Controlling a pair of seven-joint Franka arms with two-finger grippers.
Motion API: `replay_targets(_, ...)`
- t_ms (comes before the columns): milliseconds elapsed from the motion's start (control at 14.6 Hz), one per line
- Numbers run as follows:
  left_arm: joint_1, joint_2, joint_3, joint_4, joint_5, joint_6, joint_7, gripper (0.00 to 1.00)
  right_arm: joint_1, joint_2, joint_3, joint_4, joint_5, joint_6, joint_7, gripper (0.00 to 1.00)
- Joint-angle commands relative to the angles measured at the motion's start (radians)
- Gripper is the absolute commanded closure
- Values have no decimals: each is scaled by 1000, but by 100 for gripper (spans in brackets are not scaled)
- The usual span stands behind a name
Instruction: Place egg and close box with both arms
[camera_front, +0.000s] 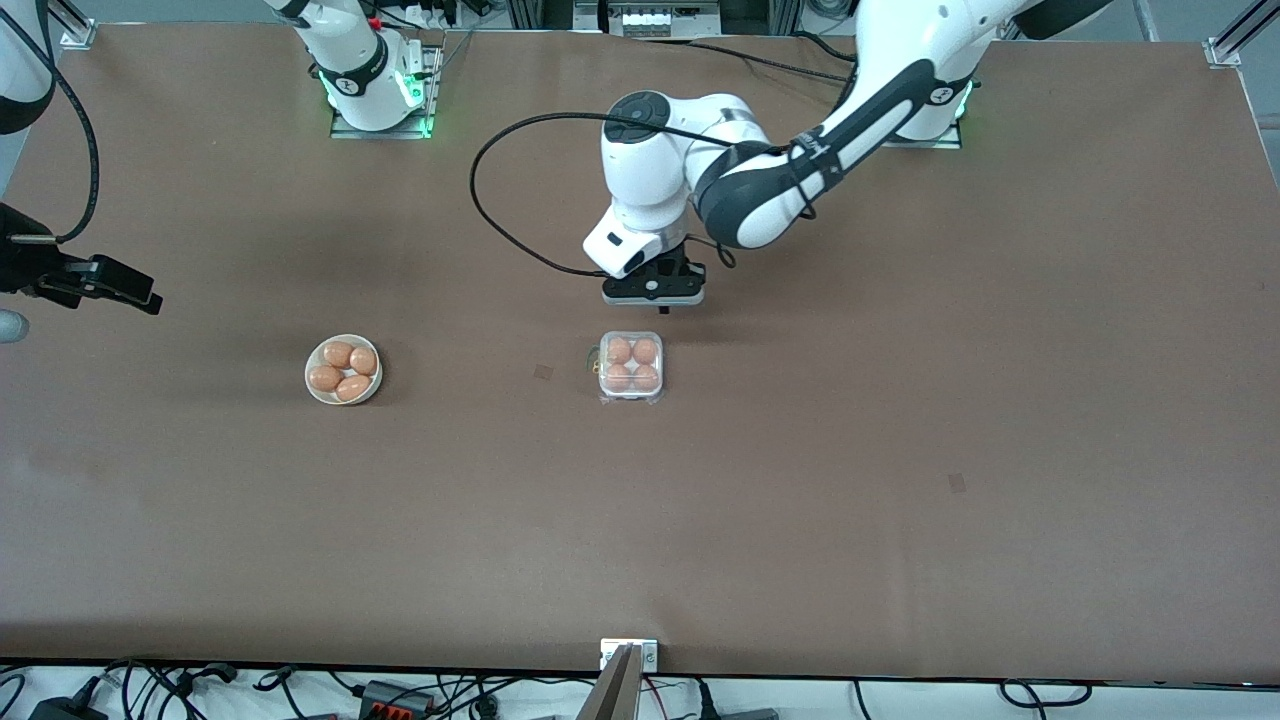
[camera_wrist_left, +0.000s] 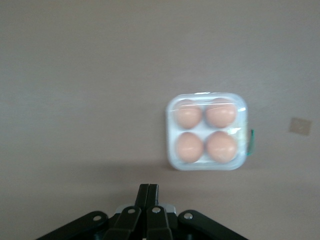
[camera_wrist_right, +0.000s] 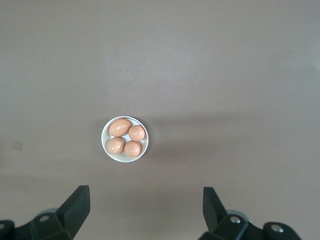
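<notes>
Front view: box (camera_front: 631, 367) mid-table, four eggs in its cells, clear lid apparently down over them. Left gripper (camera_front: 654, 292) hanging over bare table at the box's edge toward the robot bases, fingers pinched together, nothing held. Cream bowl (camera_front: 343, 369) with four more eggs toward the right arm's end of the table, well apart from the box. Right gripper (camera_front: 100, 280) up at the view's edge, waiting, away from both.

Left wrist view: box (camera_wrist_left: 207, 131) square, white tray, all four cells filled; clear cover glinting along the rim, latch state not readable. Small green tab at one side. Fingertips (camera_wrist_left: 148, 192) of the left gripper pressed shut against each other, empty.

Right wrist view: bowl (camera_wrist_right: 106, 144) ahead of the fingers, right gripper (camera_wrist_right: 146, 202) spread wide, fingers well apart, carrying nothing.

Handling, as judgement: eggs light, smooth, rounded, likely slippery and fragile; best taken across the short middle with gentle squeeze. Thin plastic lid probably flexible and springy; press flat near the rim corners rather than pinching.

No brand, label or legible writing anywhere.
</notes>
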Motion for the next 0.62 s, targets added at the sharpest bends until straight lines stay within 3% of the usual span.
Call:
replay_targets(0, 87, -12, -86, 3, -30, -121, 134, 99, -20, -12, 13, 3, 21, -18, -12, 0)
replay_targets(206, 119, -10, -101, 42, -32, -269, 347, 99, -21, -12, 13, 3, 19, -18, -27, 0)
replay_targets(549, 133, -10, -97, 189, -26, -534, 735, 94, -21, -11, 11, 3, 18, -68, -15, 0)
